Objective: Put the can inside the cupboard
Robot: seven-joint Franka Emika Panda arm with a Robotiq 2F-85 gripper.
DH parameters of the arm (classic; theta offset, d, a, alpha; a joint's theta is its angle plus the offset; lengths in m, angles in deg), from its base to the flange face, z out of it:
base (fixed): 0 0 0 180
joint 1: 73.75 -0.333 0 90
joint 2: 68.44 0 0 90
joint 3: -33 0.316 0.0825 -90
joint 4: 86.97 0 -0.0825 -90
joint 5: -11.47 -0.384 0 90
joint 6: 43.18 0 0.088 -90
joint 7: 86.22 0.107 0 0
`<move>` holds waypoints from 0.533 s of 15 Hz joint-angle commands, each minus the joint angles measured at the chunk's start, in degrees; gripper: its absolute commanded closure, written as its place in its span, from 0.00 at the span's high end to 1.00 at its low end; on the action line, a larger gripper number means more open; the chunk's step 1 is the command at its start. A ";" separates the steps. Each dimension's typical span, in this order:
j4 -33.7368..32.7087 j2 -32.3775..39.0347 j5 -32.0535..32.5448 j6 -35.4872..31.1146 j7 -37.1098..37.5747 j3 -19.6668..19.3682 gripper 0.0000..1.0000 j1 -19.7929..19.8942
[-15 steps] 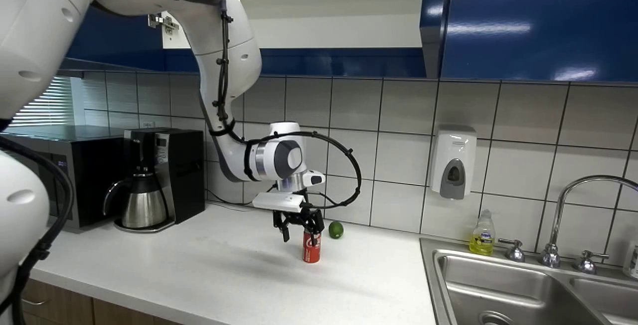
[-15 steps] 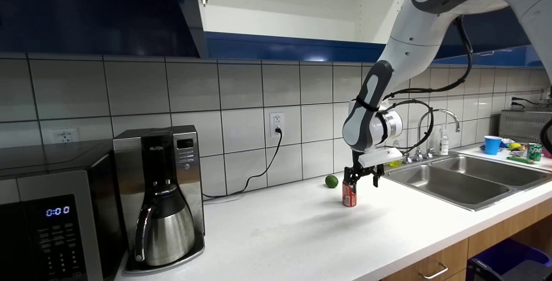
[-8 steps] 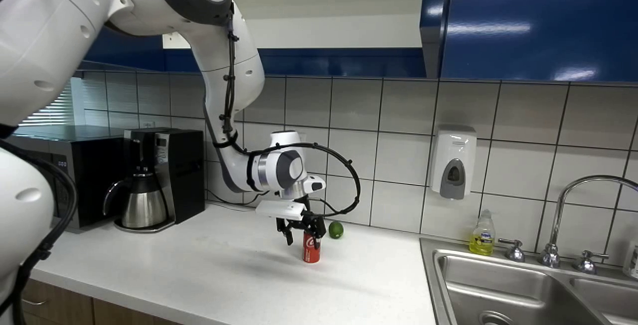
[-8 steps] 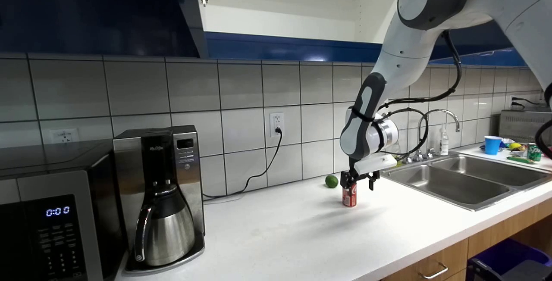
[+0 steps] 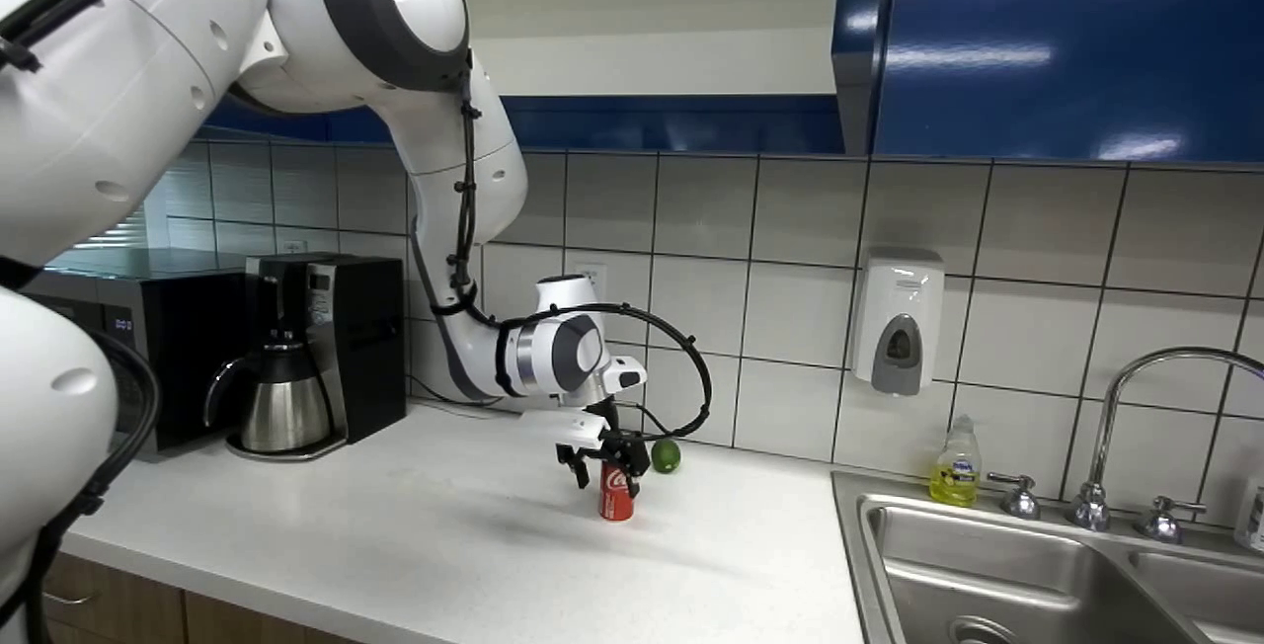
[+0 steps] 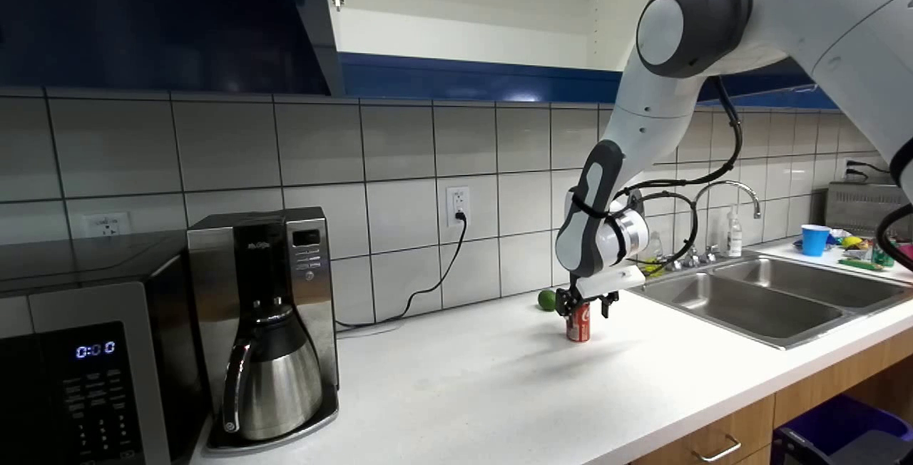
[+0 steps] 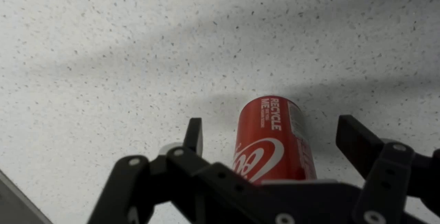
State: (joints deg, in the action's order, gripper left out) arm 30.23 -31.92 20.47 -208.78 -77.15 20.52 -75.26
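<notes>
Your gripper (image 7: 269, 127) is down at a red Coca-Cola can (image 7: 275, 141) on a speckled white counter (image 5: 415, 525), its two fingers spread apart.
In the wrist view, you see the can between the fingertips, with a strip of counter showing on either side of it; in both exterior views it stands upright, its top hidden by the gripper. Near the can, closer to the tiled wall (image 5: 790, 308), lies a small green fruit (image 5: 666, 456). Overhead is the blue wall cupboard (image 6: 471, 78), its pale interior exposed. Farther off, in an exterior view, are a coffee maker (image 6: 261, 265) with a steel carafe (image 6: 282, 386) and a microwave (image 6: 107, 379) reading 0:00; the opposite way are a metal sink (image 5: 864, 565), a chrome faucet (image 5: 1101, 437) and a bottle of yellow dish soap (image 5: 956, 476).
</notes>
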 commanded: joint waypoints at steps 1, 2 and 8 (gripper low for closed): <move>-3.55 2.86 -1.45 -1.32 1.64 -1.40 1.00 -1.34; -4.11 3.28 -1.77 -1.48 1.61 -1.47 1.00 -1.41; -6.82 5.24 -2.96 -1.81 1.89 -2.01 1.00 -2.06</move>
State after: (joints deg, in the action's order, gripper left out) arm 25.29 -28.17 18.27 -210.08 -76.55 19.58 -76.15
